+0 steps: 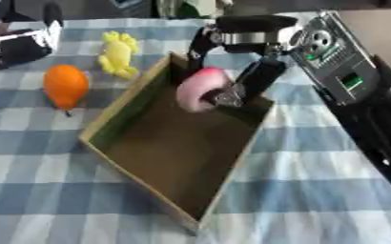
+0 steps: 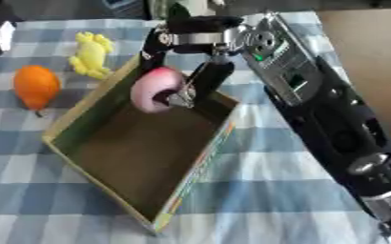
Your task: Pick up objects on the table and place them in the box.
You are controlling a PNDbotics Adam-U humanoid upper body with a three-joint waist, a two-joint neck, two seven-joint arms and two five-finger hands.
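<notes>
My right hand (image 1: 232,40) reaches in from the right over the far end of the open cardboard box (image 1: 107,119). Its fingers and thumb are curled round a pink peach-like object (image 1: 200,88), held above the box's far inner part. An orange fruit-shaped object (image 1: 65,86) lies on the checked cloth left of the box. A yellow toy (image 1: 118,54) lies behind it, near the box's far left corner. My left hand (image 1: 11,43) shows as a black and white shape at the upper left edge.
A blue and white checked cloth (image 1: 315,190) covers the table. My right forearm (image 2: 315,95) runs across the right side of the view. Dark items stand along the table's far edge.
</notes>
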